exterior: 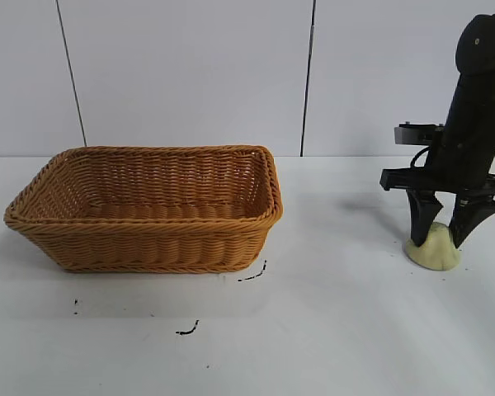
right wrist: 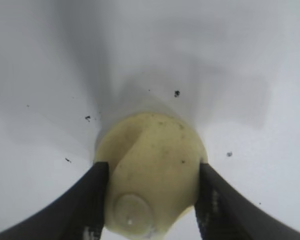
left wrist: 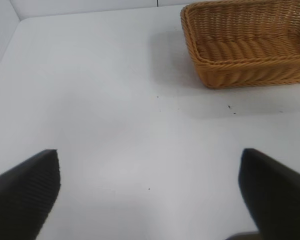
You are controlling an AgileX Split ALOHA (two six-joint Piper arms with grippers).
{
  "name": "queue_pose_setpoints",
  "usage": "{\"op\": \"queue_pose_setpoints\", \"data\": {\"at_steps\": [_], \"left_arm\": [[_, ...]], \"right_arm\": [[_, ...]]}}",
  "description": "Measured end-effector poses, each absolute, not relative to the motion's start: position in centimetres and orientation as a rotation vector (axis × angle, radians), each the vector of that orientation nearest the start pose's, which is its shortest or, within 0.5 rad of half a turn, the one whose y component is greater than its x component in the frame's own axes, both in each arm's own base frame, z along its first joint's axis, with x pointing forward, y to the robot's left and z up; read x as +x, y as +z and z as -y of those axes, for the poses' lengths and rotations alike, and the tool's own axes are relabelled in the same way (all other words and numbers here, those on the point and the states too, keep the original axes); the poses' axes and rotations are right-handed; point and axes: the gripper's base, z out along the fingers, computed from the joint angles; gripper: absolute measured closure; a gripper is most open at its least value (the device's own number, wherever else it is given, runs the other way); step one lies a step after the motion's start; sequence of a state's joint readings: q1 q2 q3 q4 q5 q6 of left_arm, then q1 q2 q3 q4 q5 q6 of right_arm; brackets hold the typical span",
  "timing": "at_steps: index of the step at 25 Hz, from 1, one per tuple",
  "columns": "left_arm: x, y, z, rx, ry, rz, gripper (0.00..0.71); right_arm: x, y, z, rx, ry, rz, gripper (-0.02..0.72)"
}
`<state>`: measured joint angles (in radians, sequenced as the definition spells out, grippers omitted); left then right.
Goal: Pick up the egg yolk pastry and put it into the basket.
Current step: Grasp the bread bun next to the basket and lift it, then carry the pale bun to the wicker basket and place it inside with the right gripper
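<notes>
Wicker basket (exterior: 144,210) sits on the white table (exterior: 330,330), orange-brown, rectangular with flared sides and a braided rim, and its woven floor is bare. Well apart from the basket, off its short end, the egg yolk pastry (exterior: 434,250) rests on the table as a pale yellow dome. Right gripper (exterior: 442,229) points straight down over the pastry, its dark fingers (right wrist: 87,202) pressed against both flanks of the lump, narrowed to its width. Left gripper (left wrist: 149,192) hovers above bare table off the basket's other end, jaws spread wide, holding nothing.
</notes>
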<state>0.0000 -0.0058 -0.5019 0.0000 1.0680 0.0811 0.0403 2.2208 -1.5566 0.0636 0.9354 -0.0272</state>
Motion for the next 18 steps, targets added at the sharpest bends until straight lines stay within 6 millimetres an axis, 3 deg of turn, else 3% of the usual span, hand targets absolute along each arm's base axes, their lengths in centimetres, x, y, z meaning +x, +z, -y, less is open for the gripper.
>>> {"op": "queue_pose_setpoints", "data": {"at_steps": [7,13,18], "left_arm": [[-0.6,27.7,0.0,0.083,0.051,-2.043,0.014],[-0.6,27.7,0.0,0.083,0.051,-2.043,0.014],[-0.6,27.7,0.0,0.083,0.051,-2.043,0.014]], "right_arm": [[42.9,11.6,-2.2,-0.054,0.081,-3.078,0.588],[42.9,11.7,-2.2,-0.055,0.081,-3.076,0.604],[42.6,14.5,-2.2,-0.064,0.083,-3.043,0.606]]}}
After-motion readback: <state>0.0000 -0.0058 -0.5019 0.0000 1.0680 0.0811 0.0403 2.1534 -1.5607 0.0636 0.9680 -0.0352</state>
